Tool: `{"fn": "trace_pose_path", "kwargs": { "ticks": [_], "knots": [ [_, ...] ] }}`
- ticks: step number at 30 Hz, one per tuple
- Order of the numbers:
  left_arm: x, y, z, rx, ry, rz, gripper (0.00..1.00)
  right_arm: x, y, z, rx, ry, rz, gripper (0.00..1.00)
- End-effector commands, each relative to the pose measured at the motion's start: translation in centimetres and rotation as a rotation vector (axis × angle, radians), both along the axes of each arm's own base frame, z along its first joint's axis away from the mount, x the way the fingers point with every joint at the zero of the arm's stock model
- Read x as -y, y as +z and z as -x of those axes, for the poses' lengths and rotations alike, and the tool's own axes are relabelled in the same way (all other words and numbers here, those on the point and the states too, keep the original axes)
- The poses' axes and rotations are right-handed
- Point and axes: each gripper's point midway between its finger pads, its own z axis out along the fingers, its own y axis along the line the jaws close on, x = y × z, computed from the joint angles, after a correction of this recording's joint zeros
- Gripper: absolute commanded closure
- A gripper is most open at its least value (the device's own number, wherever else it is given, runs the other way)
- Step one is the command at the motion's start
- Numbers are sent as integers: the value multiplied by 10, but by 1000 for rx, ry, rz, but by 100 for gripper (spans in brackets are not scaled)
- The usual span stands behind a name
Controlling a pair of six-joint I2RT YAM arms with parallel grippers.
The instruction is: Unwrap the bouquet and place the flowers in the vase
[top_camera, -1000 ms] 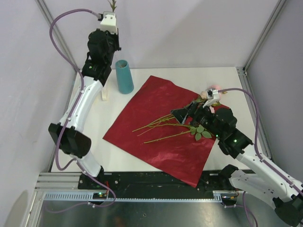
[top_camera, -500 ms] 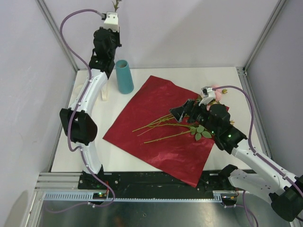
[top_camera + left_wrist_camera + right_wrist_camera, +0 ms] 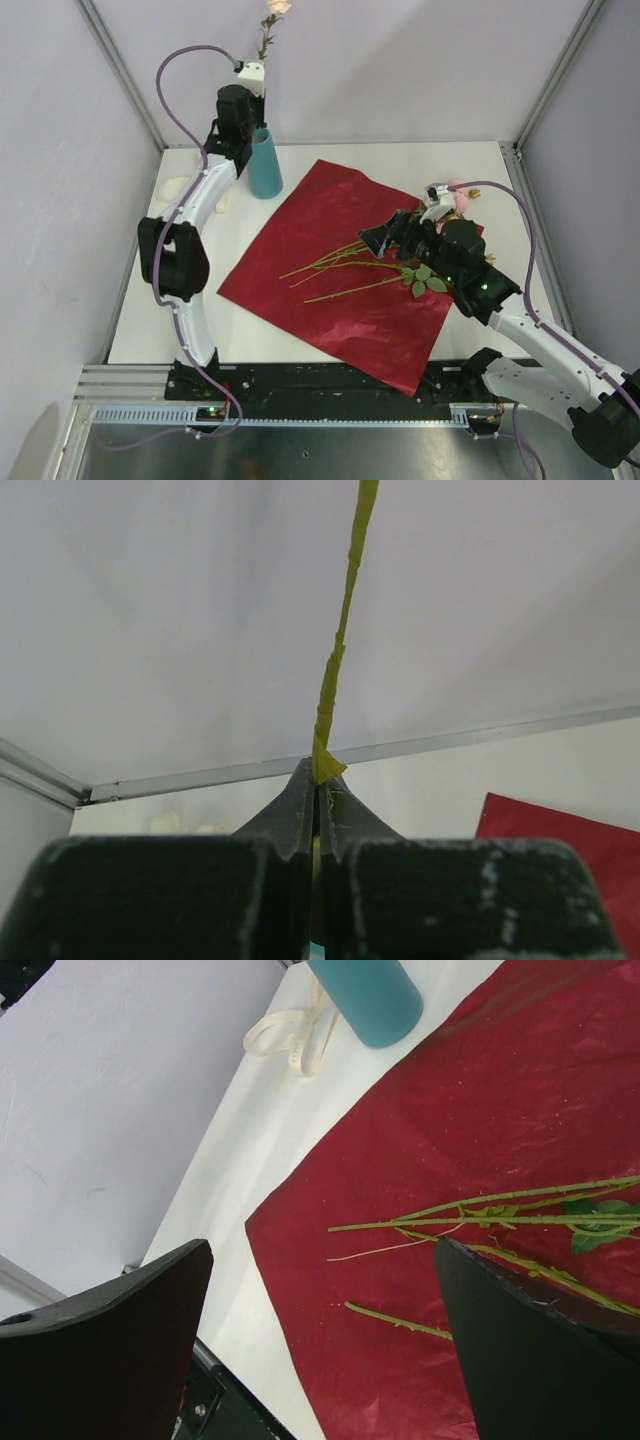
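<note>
You're pinching one green rose stem, cream bloom uppermost, in the left gripper by the teal vase; the right gripper is gaping wide over stems lying on red paper.

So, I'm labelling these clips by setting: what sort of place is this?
Likely a lab robot cell: white table, plain panels on aluminium framing, left arm and right arm bolted to a rail.

No readable text, label, brand, number or sign shows in any view.
</note>
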Motion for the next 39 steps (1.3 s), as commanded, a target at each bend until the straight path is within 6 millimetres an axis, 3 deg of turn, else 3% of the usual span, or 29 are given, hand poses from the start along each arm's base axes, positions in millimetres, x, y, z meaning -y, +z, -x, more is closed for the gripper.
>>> {"fn": "trace_pose_path", "kwargs": {
  "ticks": [1, 5, 9, 14, 21, 25, 32, 36, 39],
  "knots": [
    [-16, 69, 13, 148, 60, 25, 100, 4, 26, 2, 64, -7, -33, 1],
    [-20, 113, 36, 218, 53, 47, 100, 5, 28, 2, 67, -12, -40, 1],
    [-18, 138, 59, 233, 21, 80, 100, 2, 30, 3, 64, -1, -57, 1],
    [-18, 143, 76, 210, 4, 90, 100, -2, 33, 5, 69, 13, -69, 1],
    [-13, 147, 80, 208, -28, 98, 100, -3, 34, 6, 73, 17, -73, 1],
    [-13, 144, 74, 205, -22, 92, 100, -2, 33, 4, 74, 12, -68, 1],
    [-8, 119, 55, 166, -35, 59, 100, -3, 33, 4, 79, 18, -60, 1],
    [-2, 97, 40, 131, -46, 62, 100, -2, 29, 1, 72, 10, -50, 1],
    [2, 69, 30, 79, -45, 76, 99, -1, 26, -1, 63, 3, -46, 1]
  ]
}}
